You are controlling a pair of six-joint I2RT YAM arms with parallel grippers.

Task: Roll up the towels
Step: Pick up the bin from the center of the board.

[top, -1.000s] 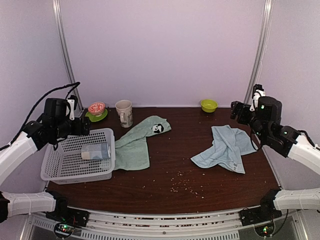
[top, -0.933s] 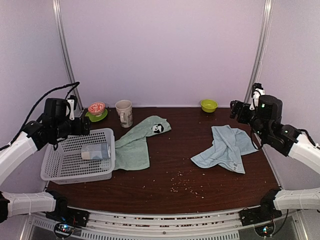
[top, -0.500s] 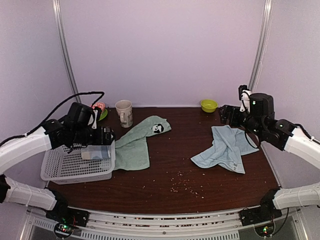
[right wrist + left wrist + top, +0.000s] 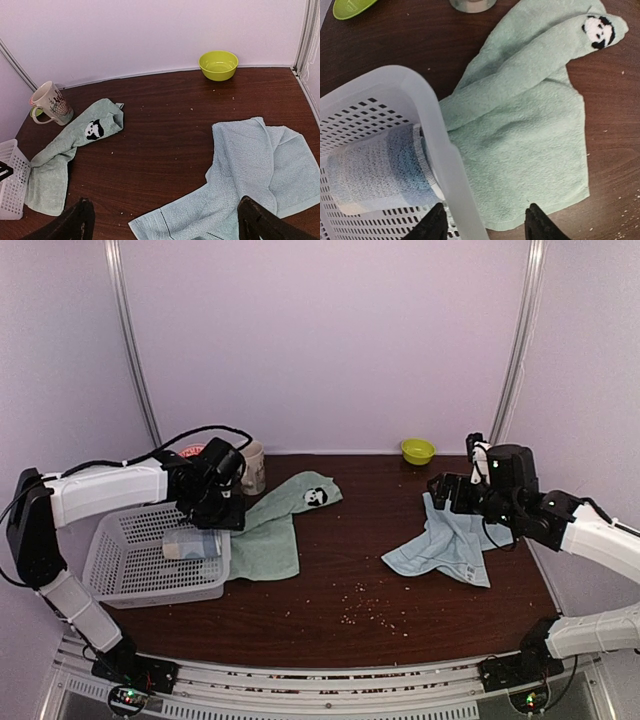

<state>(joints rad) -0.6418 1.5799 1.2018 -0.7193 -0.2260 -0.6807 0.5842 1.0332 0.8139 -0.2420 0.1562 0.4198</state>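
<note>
Over the basket [image 4: 427,112] wall, the left gripper [image 4: 485,226] hangs, jaws apart and empty, above the mint towel [image 4: 530,140] lying loose on the table [image 4: 395,45]. The right gripper [image 4: 170,222], spread wide, hovers over the crumpled blue towel [image 4: 260,165]. Rolling seems not yet begun on either; next, the basket needs its wall gripped, probably to shift it clear of the mint towel.

Both arms reach inward, right tool [image 4: 166,220] spread wide, left tool [image 4: 485,226] seemingly narrower.
</note>
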